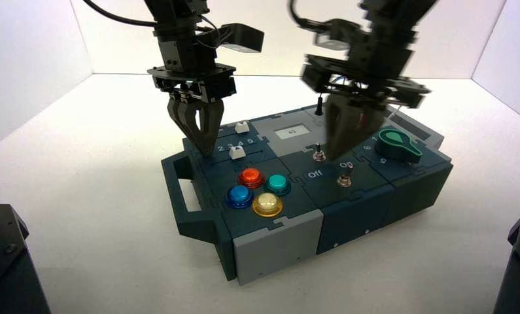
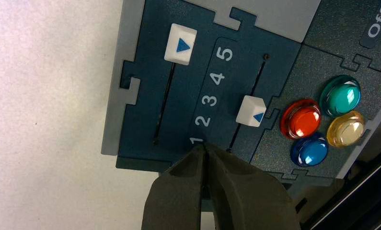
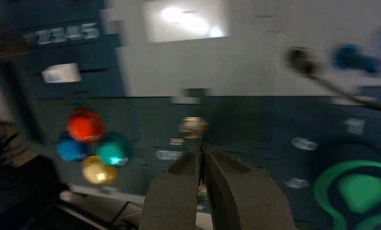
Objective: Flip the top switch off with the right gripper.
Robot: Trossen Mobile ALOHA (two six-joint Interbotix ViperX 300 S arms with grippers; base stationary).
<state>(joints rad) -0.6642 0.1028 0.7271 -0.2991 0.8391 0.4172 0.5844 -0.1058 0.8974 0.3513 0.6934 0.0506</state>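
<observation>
The top switch (image 1: pixel 318 154), a small silver toggle, stands on the dark panel just in front of the white display window (image 1: pixel 292 132). My right gripper (image 1: pixel 337 155) is shut with nothing in it. Its tips hang just to the right of that toggle, between it and the second toggle (image 1: pixel 345 178). In the right wrist view the top switch (image 3: pixel 193 127) lies just beyond the closed right gripper (image 3: pixel 202 146); I cannot read the lever's position. My left gripper (image 1: pixel 201 148) is shut and hovers over the slider panel; in its wrist view the left gripper (image 2: pixel 203 146) is near the numeral 1.
Two white slider handles (image 2: pixel 180 44) (image 2: pixel 251 111) flank the printed 1 to 5 scale. Red (image 1: pixel 250 177), teal (image 1: pixel 277 184), blue (image 1: pixel 239 195) and yellow (image 1: pixel 267 205) buttons sit front left. A green knob (image 1: pixel 398 145) stands right of the switches. A black plug (image 1: pixel 318 104) rises behind.
</observation>
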